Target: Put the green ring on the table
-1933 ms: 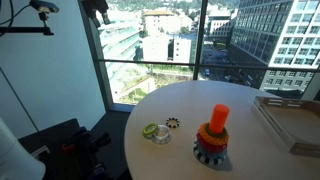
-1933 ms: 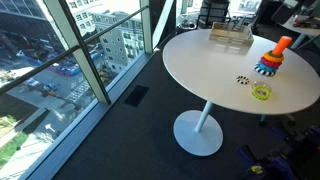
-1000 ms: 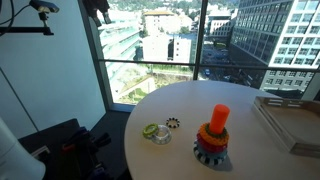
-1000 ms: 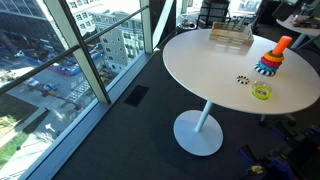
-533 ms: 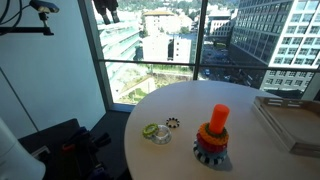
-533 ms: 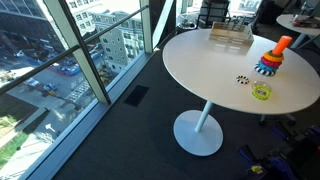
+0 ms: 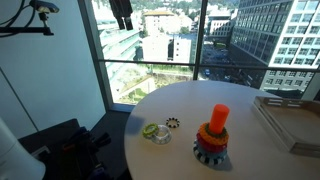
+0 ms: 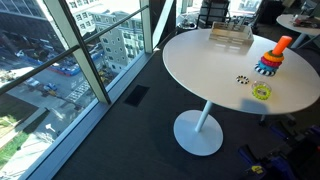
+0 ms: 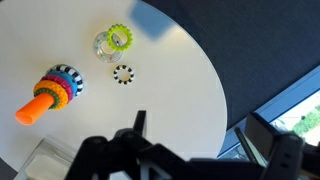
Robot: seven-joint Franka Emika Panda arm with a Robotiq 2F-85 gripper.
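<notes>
The green ring (image 7: 151, 130) (image 9: 120, 38) lies flat on the round white table (image 7: 250, 165) (image 8: 205, 65) (image 9: 170, 90), leaning against a clear ring (image 9: 103, 46). In an exterior view the green ring (image 8: 261, 92) sits near the table's edge. My gripper (image 7: 122, 22) hangs high above the table, inside its edge and far from the ring. In the wrist view the gripper (image 9: 200, 135) is open with nothing between its two dark fingers (image 9: 139, 122). It looks down on the table from well above.
A stacking toy (image 7: 212, 135) (image 8: 271, 62) (image 9: 55, 90) with an orange peg and coloured rings stands on the table. A small black-and-white toothed ring (image 7: 172, 123) (image 9: 123, 73) lies beside the green one. A flat grey tray (image 7: 290, 120) (image 8: 230, 36) rests at the far side.
My gripper has moved to the right along the top of the exterior view, closer to the table. Nothing on the table has shifted.
</notes>
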